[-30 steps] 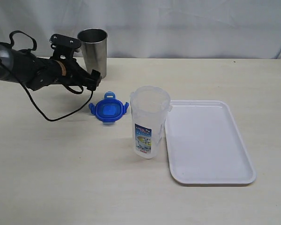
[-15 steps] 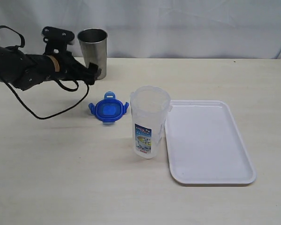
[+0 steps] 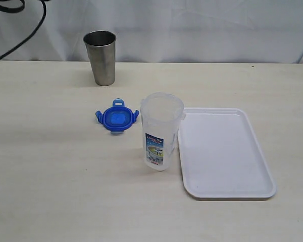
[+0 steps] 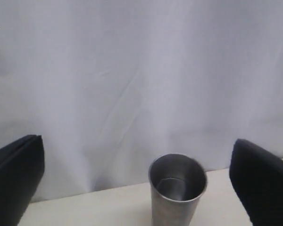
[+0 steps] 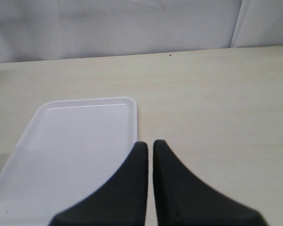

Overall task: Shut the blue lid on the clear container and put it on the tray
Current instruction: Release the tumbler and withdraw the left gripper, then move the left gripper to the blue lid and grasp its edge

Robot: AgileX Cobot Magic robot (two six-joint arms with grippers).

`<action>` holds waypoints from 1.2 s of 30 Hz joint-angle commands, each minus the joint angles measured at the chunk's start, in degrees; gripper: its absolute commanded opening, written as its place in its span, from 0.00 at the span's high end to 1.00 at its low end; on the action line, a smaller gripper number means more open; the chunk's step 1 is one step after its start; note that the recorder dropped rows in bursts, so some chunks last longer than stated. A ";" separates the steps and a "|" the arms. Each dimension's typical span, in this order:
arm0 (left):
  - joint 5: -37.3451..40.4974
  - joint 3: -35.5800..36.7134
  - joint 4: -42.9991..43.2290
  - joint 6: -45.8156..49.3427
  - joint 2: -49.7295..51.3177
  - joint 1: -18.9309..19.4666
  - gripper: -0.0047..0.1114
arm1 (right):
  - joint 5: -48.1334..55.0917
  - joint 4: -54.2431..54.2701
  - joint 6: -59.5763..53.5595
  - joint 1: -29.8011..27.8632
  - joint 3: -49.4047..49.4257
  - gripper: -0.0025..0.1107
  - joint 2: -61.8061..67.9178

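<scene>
The blue lid lies flat on the table with its tabs spread, just left of the clear container. The container stands upright and uncovered, its printed label facing the camera, against the left rim of the white tray. The tray holds nothing. Neither gripper shows in the exterior view. In the left wrist view my left gripper is open wide with nothing between its fingers, raised and facing the curtain. In the right wrist view my right gripper is shut and empty, over the tray's edge.
A grey steel cup stands upright at the back left, near the curtain; in the left wrist view the cup sits below the open fingers. A black cable hangs at the top left corner.
My left arm has pulled back up and to the left, out of the exterior view; only its cable still shows. The lid, container and tray have not moved.
</scene>
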 commanded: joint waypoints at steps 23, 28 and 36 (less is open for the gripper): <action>18.10 34.42 -3.65 -2.08 -36.41 -7.48 0.05 | -0.19 -0.07 -0.03 0.07 0.09 0.94 -0.22; 17.50 34.28 -3.93 -1.85 -29.51 -7.71 0.06 | -0.19 -0.07 -0.03 0.07 0.09 0.94 -0.22; 18.61 28.76 -6.35 0.58 -10.52 -9.08 0.06 | -0.19 -0.07 -0.03 0.07 0.09 0.94 -0.22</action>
